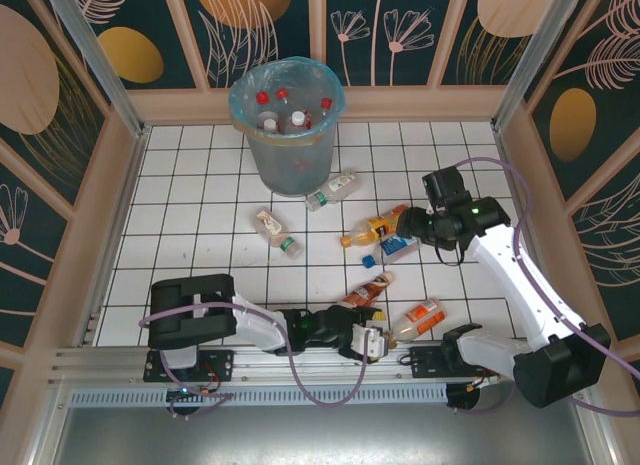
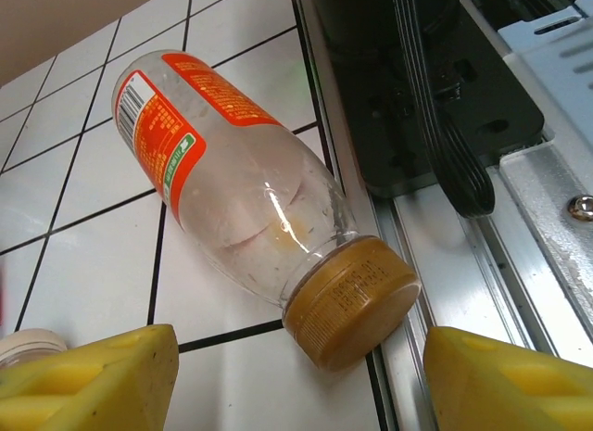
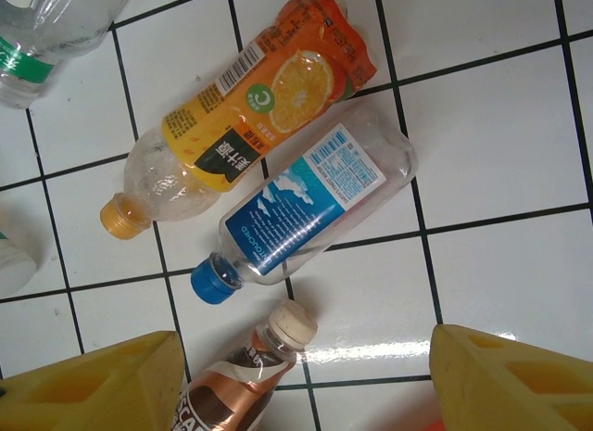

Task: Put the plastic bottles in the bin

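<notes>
Grey bin [image 1: 290,157] stands at the far wall, a little left of centre. Several bottles [image 1: 283,113] lie inside, red and white caps showing. Six more are loose on the tiles [image 1: 190,200].

A clear bottle [image 1: 333,189] lies just right of the bin's foot, with another [image 1: 277,232] nearer and further left.

The right claw [image 1: 410,229] hangs over the orange juice bottle [image 3: 250,125] and the blue-label bottle [image 3: 306,204], which lie side by side, touching. Its yellow fingers [image 3: 93,385] are spread wide with nothing gripped. The brown bottle [image 3: 241,385] lies just near of that pair, cap toward them.

The left claw [image 1: 374,338] is low at the near edge, jaws wide apart and empty. The orange-label bottle [image 2: 232,181] lies on its side just ahead, its tan cap [image 2: 352,301] toward the fingers, beside the rail [image 2: 482,264].
</notes>
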Tool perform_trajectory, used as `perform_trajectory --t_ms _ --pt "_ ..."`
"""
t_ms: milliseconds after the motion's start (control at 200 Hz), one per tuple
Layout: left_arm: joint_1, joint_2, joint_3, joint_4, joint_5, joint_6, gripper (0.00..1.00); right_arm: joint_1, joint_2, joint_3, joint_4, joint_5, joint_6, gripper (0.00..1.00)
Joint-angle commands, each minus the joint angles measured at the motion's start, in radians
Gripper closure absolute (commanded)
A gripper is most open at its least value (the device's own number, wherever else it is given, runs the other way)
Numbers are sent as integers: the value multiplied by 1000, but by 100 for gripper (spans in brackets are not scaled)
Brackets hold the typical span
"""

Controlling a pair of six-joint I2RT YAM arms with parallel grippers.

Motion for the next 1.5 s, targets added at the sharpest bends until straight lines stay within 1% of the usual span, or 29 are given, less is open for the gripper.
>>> perform_trajectory --t_ms 0,145,400,576,766,811,861,926,1026,1136,1226,1381,1496 --pt "-7 30 18 43 -2 -5 29 -11 -19 -10 3 6 -18 29" --pt "-7 51 55 -4 27 27 29 -19 -14 4 -5 12 -30 29" --pt "-7 79 71 -1 57 58 26 -30 -34 3 -15 7 -42 30" --pt "-7 116 125 -55 75 100 26 -39 -44 6 -20 12 -47 30" --pt "-7 152 155 -43 36 72 26 -46 -65 -16 -10 -12 -44 30" --pt "-7 154 147 -14 -1 52 27 -47 -73 -26 -5 -16 -41 30" --pt "-7 166 150 24 -79 8 27 -48 -82 -37 2 -20 -37 30" --pt "-7 185 179 23 -146 -42 30 -50 -85 -49 7 -26 -37 30" --pt "-7 196 196 41 -141 -86 36 -50 -84 -47 5 -28 -41 30" --pt "-8 203 185 101 -149 -124 48 -52 -83 -41 5 -25 -45 31" --pt "-7 199 156 155 -166 -132 53 -54 -82 -42 10 -34 -44 31" --pt "-6 168 110 194 -177 -134 63 -54 -81 -63 34 -52 -34 32" --pt "-6 105 78 196 -192 -121 66 -54 -72 -51 49 -60 -29 33"
